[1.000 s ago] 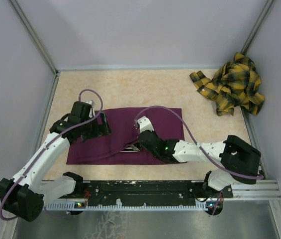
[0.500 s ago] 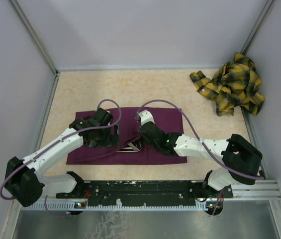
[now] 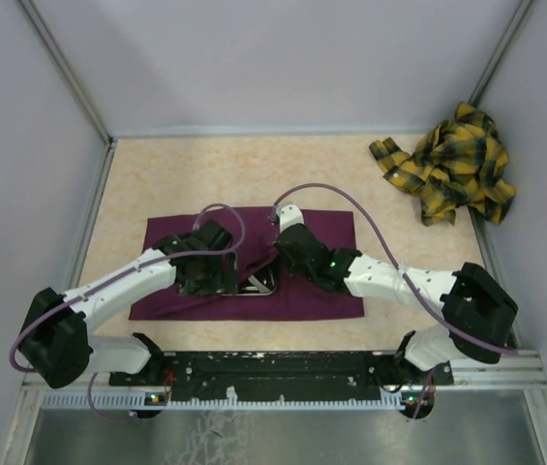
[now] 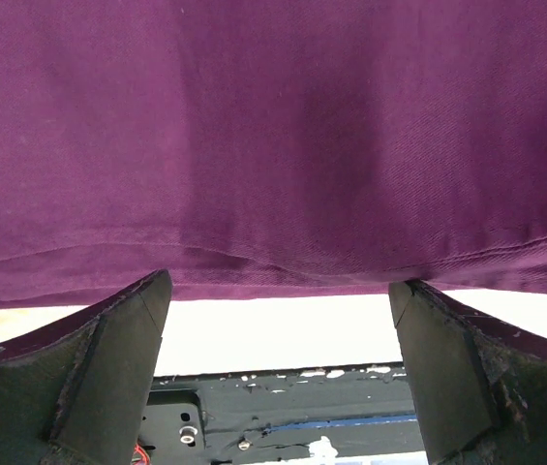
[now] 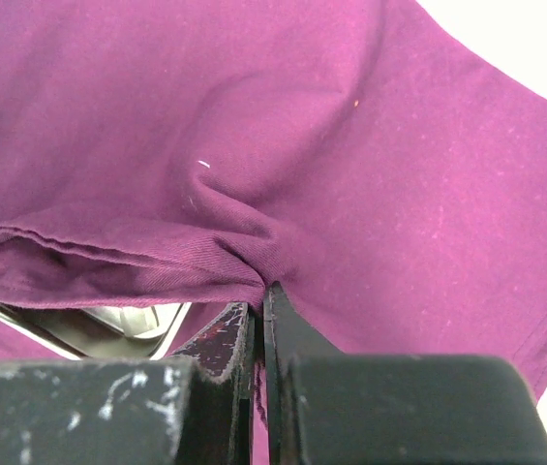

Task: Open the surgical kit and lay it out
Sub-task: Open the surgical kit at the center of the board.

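The right jaws are pressed together, pinching up a fold of the purple wrap [image 5: 370,165]. The steel tray [image 5: 108,327] peeks out between both sets of jaws. The left jaws are spread wide over the wrap's near edge. Unwrapping looks well under way, but with nothing laid out.

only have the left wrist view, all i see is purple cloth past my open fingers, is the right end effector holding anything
Observer: Yes, the right end effector is shut on a pinched fold of the purple cloth.
Operator: whats under that fold
Observer: A corner of a shiny steel tray shows beneath the cloth's hemmed edge, in the right wrist view.
Operator: anything else nearby
Observer: A crumpled yellow plaid cloth lies at the far right corner, apart from the purple cloth.
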`<state>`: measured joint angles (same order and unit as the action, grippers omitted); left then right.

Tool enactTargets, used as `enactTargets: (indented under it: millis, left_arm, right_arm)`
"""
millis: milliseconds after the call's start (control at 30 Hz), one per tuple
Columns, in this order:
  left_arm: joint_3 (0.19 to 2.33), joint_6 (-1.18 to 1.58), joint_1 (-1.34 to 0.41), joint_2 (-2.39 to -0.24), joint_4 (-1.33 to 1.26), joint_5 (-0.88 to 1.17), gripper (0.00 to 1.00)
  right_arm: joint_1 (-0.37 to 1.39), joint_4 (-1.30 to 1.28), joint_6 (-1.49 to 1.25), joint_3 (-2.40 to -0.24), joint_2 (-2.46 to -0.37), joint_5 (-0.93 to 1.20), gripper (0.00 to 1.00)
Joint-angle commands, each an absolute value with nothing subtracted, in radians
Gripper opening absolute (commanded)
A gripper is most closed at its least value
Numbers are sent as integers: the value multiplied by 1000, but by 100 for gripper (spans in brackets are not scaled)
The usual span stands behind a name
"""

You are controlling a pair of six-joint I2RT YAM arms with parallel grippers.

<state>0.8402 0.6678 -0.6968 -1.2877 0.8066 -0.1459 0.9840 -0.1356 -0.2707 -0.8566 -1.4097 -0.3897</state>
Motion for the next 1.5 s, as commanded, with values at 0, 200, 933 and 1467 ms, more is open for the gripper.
enactTargets:
  millis: [0,200,933,1467]
  left_arm:
    - [830,695,-722,-1272,782,-137,99]
    - [837,695,-737,-1252,783,-146,99]
    - [945,721,-735,-1344,783,-381,94]
    - [1035,639,-592,-1424,702,-342,8]
  right_arm:
    - [956,-113,-250,-940,-1366,-378,0]
    - [947,-126,-242,-966,-1379,-367,0]
    - [938,-188,-221,-1013,-1336,-371,0]
    - [912,-245,-206,-1114,-1378,-399,0]
